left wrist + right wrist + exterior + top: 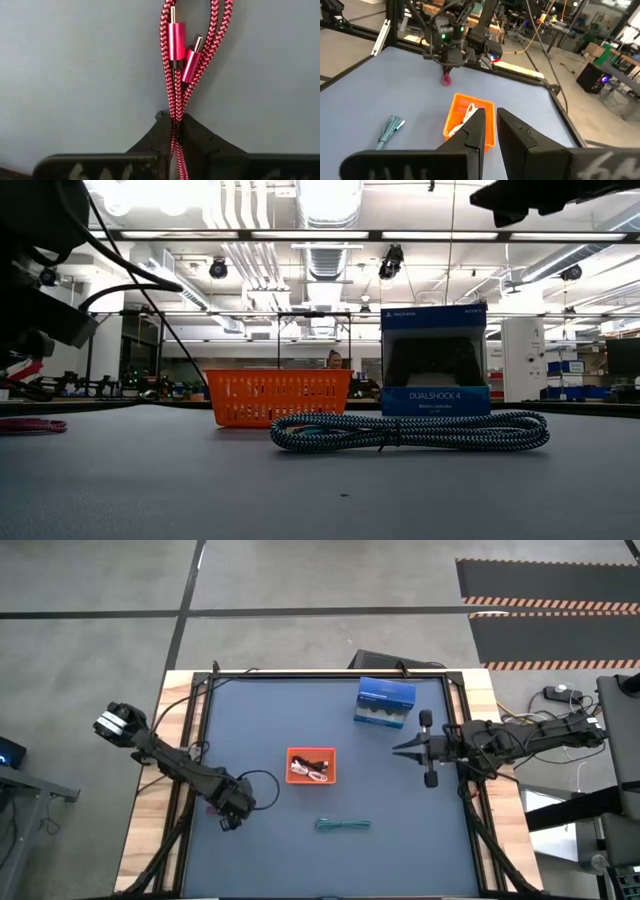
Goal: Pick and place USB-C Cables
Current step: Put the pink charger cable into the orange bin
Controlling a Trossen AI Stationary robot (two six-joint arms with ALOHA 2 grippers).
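Observation:
My left gripper (pixel 232 814) stands near the table's left near corner, shut on the pink-red cable (pixel 175 75). The cable's two metal plugs (pixel 176 40) show beyond the fingers. The teal cable (pixel 343 825) lies coiled flat on the mat, nearer than the orange tray (pixel 311 751). A white cable (pixel 305 773) and a black cable (pixel 319 762) lie inside the tray. My right gripper (pixel 408 750) hovers at the table's right, pointing toward the tray, its fingers (pixel 479 125) a narrow gap apart and touching nothing. My left gripper pinches several strands of the pink-red cable's bundle (pixel 176 116) between its two fingers, coming from above and pointing down. The fingers close across the strands. The cable lies on the mat at the gripper's fingertips.
A blue DualShock box (pixel 385 702) stands on the far right part of the mat, to the right of the tray in the low view (pixel 435 360). Black frame rails run along the table's edges. Open mat lies between the left gripper and the tray.

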